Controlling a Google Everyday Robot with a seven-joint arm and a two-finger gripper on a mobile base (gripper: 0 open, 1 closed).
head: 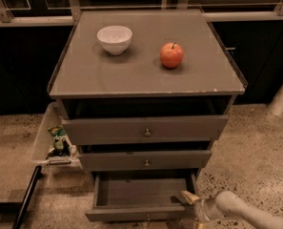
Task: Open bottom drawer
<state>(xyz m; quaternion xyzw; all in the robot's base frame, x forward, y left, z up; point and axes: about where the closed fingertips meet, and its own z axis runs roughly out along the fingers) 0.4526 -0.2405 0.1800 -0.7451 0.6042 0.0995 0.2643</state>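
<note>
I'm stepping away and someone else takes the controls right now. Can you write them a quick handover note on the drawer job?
Gripper: low, at the right front corner of the bottom drawer, with the arm reaching in from the lower right.
Bottom drawer: pulled well out, its inside in view.
Middle drawer and top drawer: both sit further in than the bottom one.
Bowl and apple: on the cabinet top, apart from each other.
Done: the bottom drawer is open.
Left: probably only backing the gripper away, unless the drawer is wanted further out.
</note>
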